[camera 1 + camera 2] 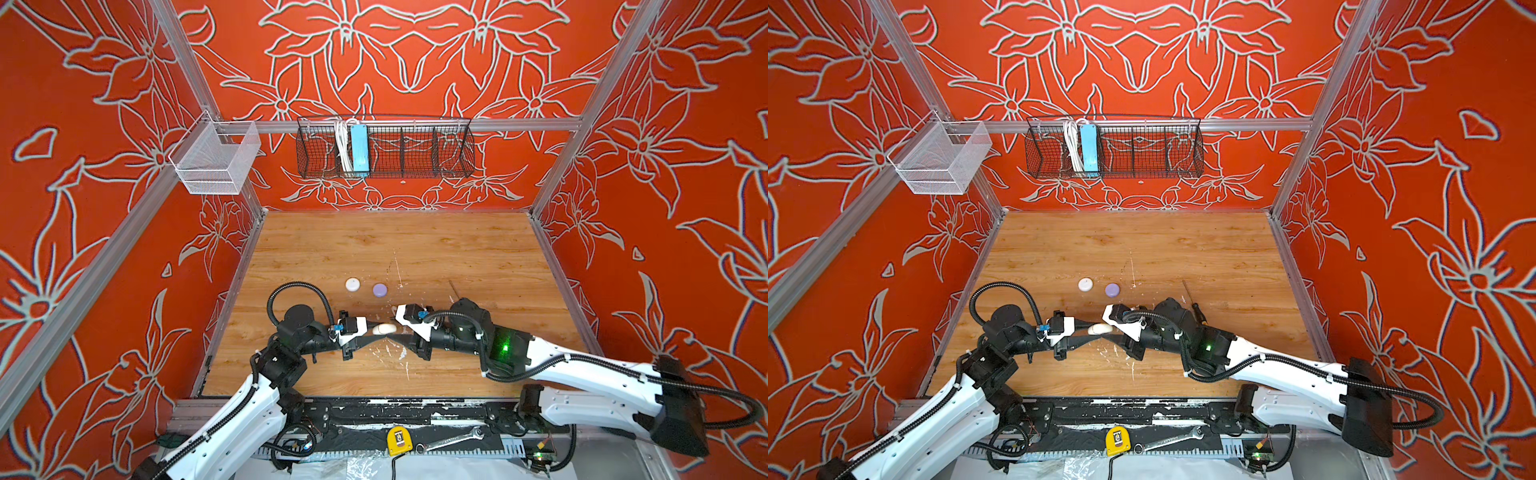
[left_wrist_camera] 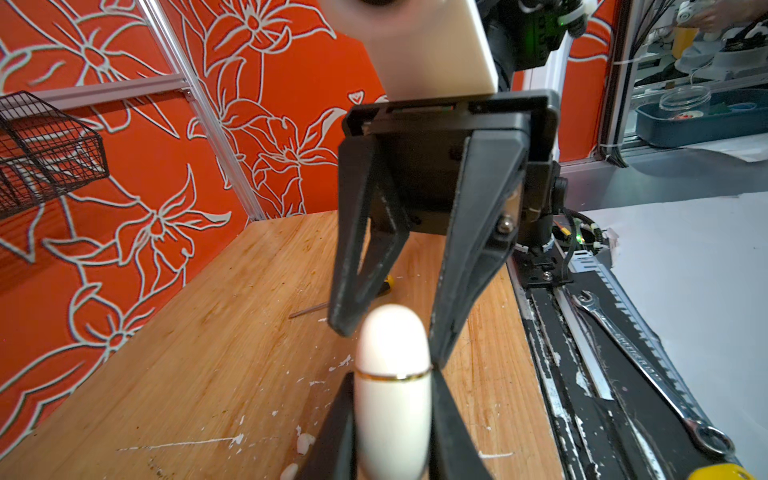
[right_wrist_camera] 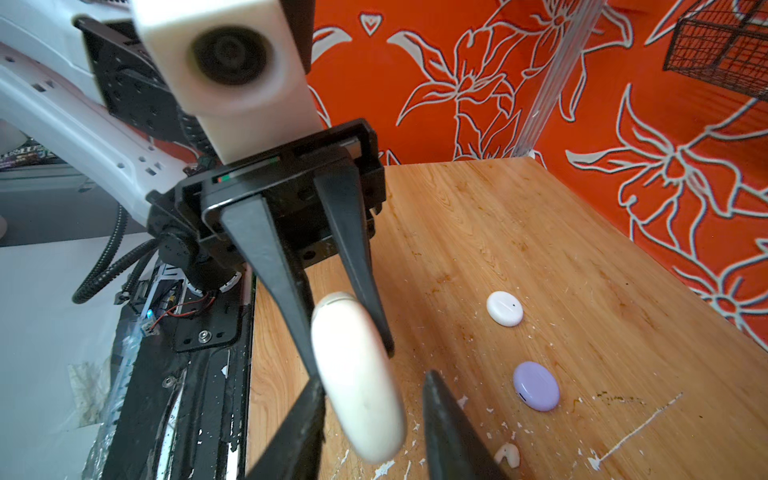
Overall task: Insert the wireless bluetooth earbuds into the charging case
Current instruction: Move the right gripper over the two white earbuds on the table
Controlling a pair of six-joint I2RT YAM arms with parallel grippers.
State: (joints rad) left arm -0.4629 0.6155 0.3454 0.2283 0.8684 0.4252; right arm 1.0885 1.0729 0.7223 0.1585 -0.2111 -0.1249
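Centrally — 1 shut cream case (image 1: 384, 328)

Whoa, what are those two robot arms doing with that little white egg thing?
The left gripper is clamped on a cream oval charging case, holding it over the wooden table. The right gripper has its jaws open on either side of the case's other end, not yet squeezing. The case looks closed. A white round case and a lavender round case lie shut farther back, and a small cream earbud lies loose on the table.
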